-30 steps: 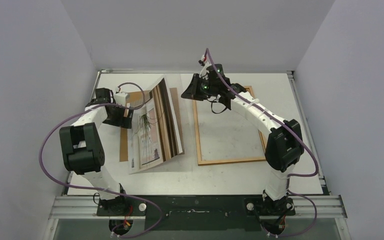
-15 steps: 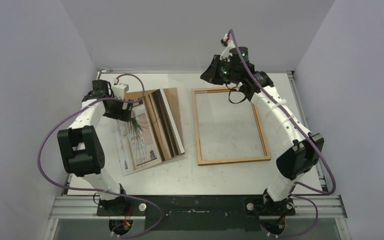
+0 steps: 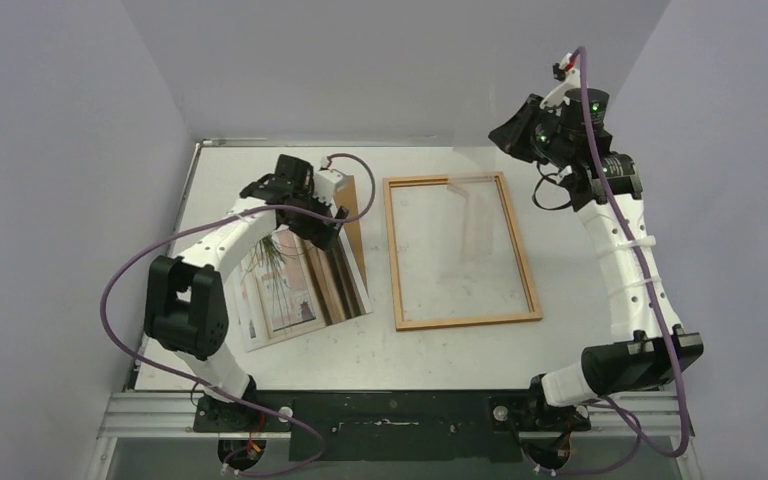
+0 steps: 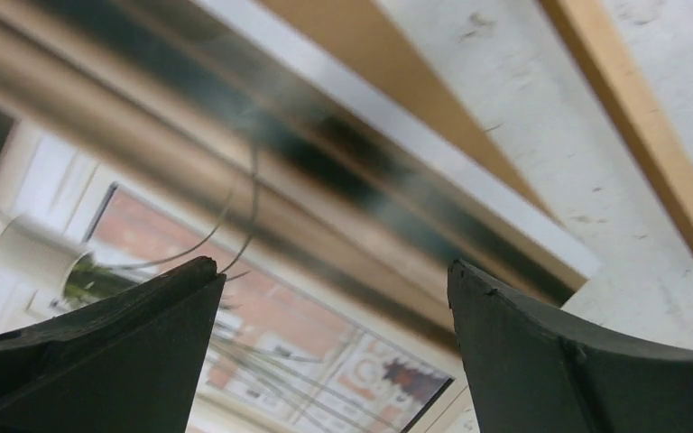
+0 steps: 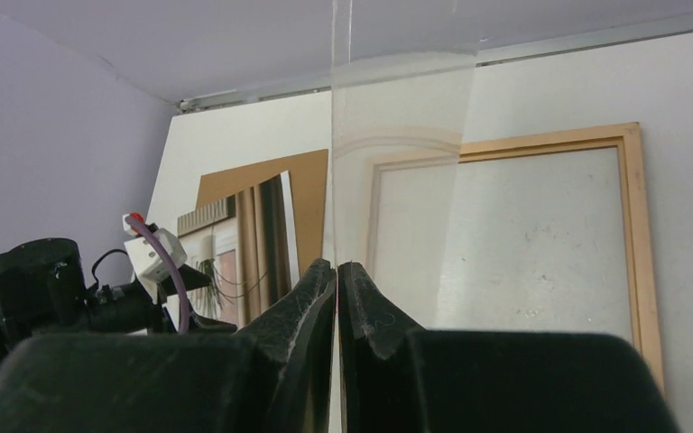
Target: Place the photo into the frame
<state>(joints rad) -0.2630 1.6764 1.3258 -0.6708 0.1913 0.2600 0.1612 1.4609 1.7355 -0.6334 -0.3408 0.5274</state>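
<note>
The photo [image 3: 285, 295] lies face up on the table at the left, on a brown backing sheet [image 3: 356, 200]. My left gripper [image 3: 322, 225] hovers open over the photo's far right part. In the left wrist view its fingers [image 4: 332, 271] stand wide apart above the striped print [image 4: 144, 135]. The wooden frame [image 3: 392, 250] lies flat in the middle. My right gripper [image 3: 505, 135] is raised at the back right. It is shut [image 5: 337, 271] on the edge of a clear pane [image 5: 397, 135], which hangs over the frame [image 5: 636, 225].
The backing sheet's brown corner [image 4: 397, 81] shows beside the photo, and the frame's left rail [image 4: 650, 135] lies just right of it. Grey walls close in the table on the left, back and right. The left arm's purple cable [image 3: 130, 270] loops over the left side.
The photo, earlier lifted and curled, now lies flat. My left gripper moved right across it. My right arm rose and swung to the back right with the clear pane.
</note>
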